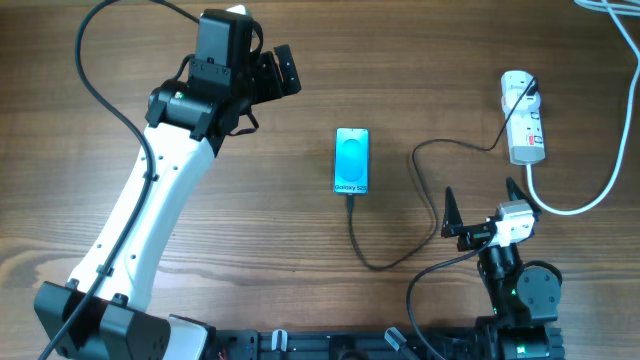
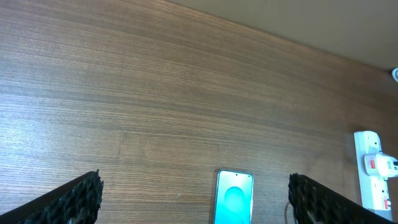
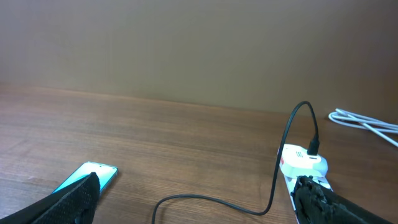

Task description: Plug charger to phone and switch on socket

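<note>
The phone [image 1: 351, 160] lies flat at mid-table with a cyan screen; it also shows in the left wrist view [image 2: 234, 198] and the right wrist view [image 3: 87, 176]. The thin black charger cable [image 1: 385, 262] runs from the phone's near end in a loop to the white socket strip [image 1: 524, 118] at the right; the cable [image 3: 249, 205] and strip [image 3: 302, 160] show in the right wrist view. My left gripper [image 1: 282, 68] is open, empty, up and left of the phone. My right gripper [image 1: 478, 208] is open, empty, near the cable, below the strip.
The strip's thick white lead [image 1: 590, 205] curves off to the right edge. The left arm's black cable [image 1: 95, 95] arcs over the table's left side. The strip also shows at the right edge of the left wrist view [image 2: 373, 171].
</note>
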Controlling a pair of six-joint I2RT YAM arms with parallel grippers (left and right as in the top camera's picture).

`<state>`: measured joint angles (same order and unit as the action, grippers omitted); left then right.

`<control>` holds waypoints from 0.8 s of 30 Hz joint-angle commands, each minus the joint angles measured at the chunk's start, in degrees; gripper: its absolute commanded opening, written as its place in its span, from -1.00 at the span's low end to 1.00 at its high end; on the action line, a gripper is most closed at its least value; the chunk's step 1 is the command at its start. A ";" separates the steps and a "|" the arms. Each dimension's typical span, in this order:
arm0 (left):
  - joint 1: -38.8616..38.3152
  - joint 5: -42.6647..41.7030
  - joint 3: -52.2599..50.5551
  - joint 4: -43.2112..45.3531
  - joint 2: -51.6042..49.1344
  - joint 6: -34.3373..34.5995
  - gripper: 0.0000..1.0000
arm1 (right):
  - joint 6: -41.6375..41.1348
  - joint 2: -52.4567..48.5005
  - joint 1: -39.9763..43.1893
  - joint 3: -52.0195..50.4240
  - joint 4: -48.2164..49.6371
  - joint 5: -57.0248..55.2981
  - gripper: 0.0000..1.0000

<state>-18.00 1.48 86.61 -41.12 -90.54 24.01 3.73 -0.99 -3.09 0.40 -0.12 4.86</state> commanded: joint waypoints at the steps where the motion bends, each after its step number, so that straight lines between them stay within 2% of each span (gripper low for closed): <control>1: -0.15 0.55 -0.35 0.11 -0.22 -1.14 1.00 | -0.90 0.72 -0.28 -0.11 0.15 -0.74 0.99; 8: -0.13 1.42 -0.35 -0.04 -0.22 -1.14 1.00 | -0.87 0.72 -0.28 -0.09 0.17 -0.72 1.00; 17: 0.50 1.60 -0.37 -6.99 0.48 -1.38 1.00 | -0.87 0.72 -0.28 -0.11 0.17 -0.72 1.00; 21: 0.50 1.38 -1.31 -7.32 2.43 -6.67 1.00 | -0.87 0.72 -0.28 -0.11 0.15 -0.72 1.00; 24: 1.29 1.16 -6.34 -5.64 5.57 -8.85 1.00 | -0.87 0.72 -0.28 -0.11 0.17 -0.74 1.00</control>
<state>-17.82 2.31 84.90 -47.88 -89.21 19.57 3.73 -0.99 -3.09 0.40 -0.12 4.86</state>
